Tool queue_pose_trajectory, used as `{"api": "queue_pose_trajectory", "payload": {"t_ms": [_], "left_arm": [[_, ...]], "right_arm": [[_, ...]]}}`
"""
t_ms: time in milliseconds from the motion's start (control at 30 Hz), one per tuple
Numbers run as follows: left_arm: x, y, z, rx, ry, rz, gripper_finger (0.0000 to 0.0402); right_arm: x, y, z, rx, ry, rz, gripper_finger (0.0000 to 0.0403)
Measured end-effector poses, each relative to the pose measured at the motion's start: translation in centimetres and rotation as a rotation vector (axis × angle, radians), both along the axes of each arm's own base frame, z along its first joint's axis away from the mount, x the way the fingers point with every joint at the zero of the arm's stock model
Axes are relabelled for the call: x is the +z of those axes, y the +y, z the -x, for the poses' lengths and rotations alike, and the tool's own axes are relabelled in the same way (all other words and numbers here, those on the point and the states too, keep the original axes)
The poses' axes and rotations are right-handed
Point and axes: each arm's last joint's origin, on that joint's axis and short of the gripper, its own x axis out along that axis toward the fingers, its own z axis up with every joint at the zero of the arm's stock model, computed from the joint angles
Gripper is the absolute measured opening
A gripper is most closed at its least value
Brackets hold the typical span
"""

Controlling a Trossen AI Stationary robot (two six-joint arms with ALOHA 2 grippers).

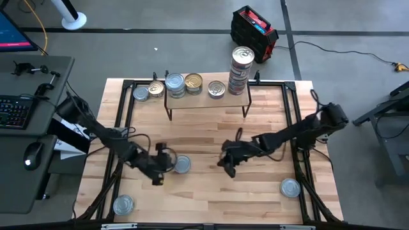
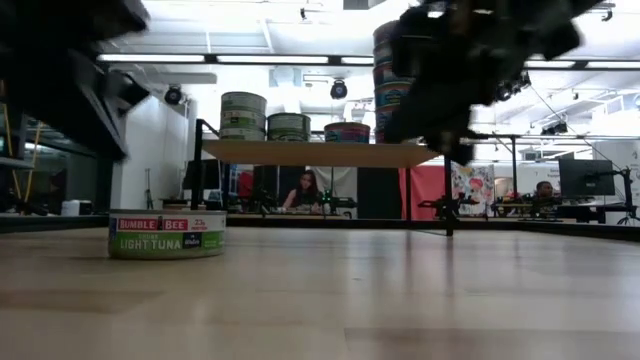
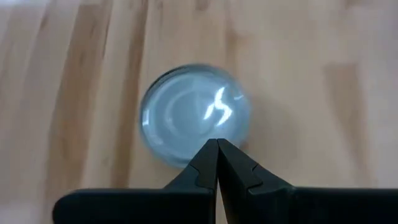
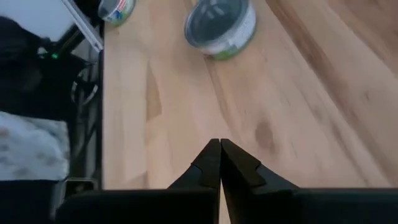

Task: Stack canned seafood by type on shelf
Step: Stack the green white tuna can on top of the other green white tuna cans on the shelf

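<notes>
The left gripper [image 1: 167,161] hangs over the near-middle of the table with its two dark fingers pressed together and nothing between them, just left of a short round silver-lidded tin with a green and white tuna label [image 1: 182,165] that stands upright on the wooden tabletop [image 1: 204,137]. To lift this tin cleanly, I judge the fingers must first spread wider than the lid, then the gripper should centre over it and come straight down so the pads meet the side wall, not the rim. The right gripper [image 1: 229,165], also closed and empty, is in motion to the right of the tin, well clear of it. The small light-wood shelf on thin black legs [image 1: 208,97] stands at the far side, already carrying low tins and one tall stack of tins [image 1: 240,70] at its right end. Two more silver-lidded tins [image 1: 123,205] sit at the near corners.
</notes>
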Motion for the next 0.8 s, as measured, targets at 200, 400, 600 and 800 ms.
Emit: {"api": "queue_pose_trajectory", "payload": {"t_ms": [200,400,600,800], "left_arm": [[-0.9,2.2,-1.6,0.019,0.052,-0.061,0.0],[-1.1,2.1,-1.3,-0.012,0.078,-0.033,0.0],[-2.6,1.4,-0.5,-0.033,-0.002,-0.012,0.0],[-3.6,1.3,0.5,-0.043,0.013,-0.017,0.0]], "right_arm": [[-1.7,-0.2,-3.7,0.087,0.172,0.14,0.0],[-3.3,-0.6,-7.6,0.069,0.189,0.188,0.0],[-4.2,-0.2,-11.1,0.105,0.161,0.216,0.0],[-4.5,0.3,-13.4,0.109,0.131,0.222,0.0]]}}
